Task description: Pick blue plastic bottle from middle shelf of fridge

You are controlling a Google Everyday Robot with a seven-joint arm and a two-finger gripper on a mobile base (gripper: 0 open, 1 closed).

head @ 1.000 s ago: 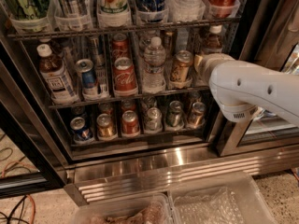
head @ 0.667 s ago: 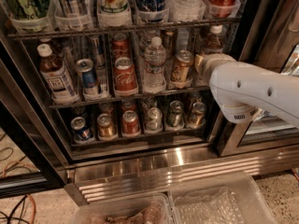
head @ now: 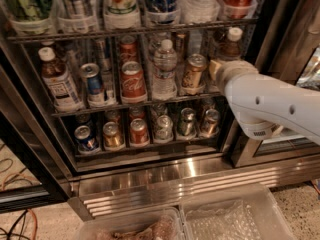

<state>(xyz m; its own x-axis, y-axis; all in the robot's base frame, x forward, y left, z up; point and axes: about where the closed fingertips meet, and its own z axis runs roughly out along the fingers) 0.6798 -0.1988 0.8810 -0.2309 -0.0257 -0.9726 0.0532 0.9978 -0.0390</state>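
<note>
- Two clear plastic tubs lie nearest, side by side at the lower edge; the left one holds something brownish, and the right one is lined with crinkled film.
- Dark and orange cables are seen on the floor at the lower left, below the dark door edge.
- The ribbed stainless steel base of the fridge runs the full width just behind the tubs.
- The white arm enters from the right edge and crosses the fridge's right post.
- The gripper is at the right end of the middle shelf; whether it is parted or closed cannot be told.
- The brown bottle stands in the rightmost lane of that shelf, directly behind and above the gripper. Only its white cap and brown shoulder are shown, and contact cannot be judged.
- A gold can stands just left of the gripper with a narrow gap between them.
- Farther left come a ribbed water bottle, a red can and a blue can.
- A second capped brown bottle with a pale blue-white label stands at the left end.
- The rack fronts left of the arm are open to approach.
- Short cans fill the rack below.
- Taller drinks in clear holders fill the rack above.
</note>
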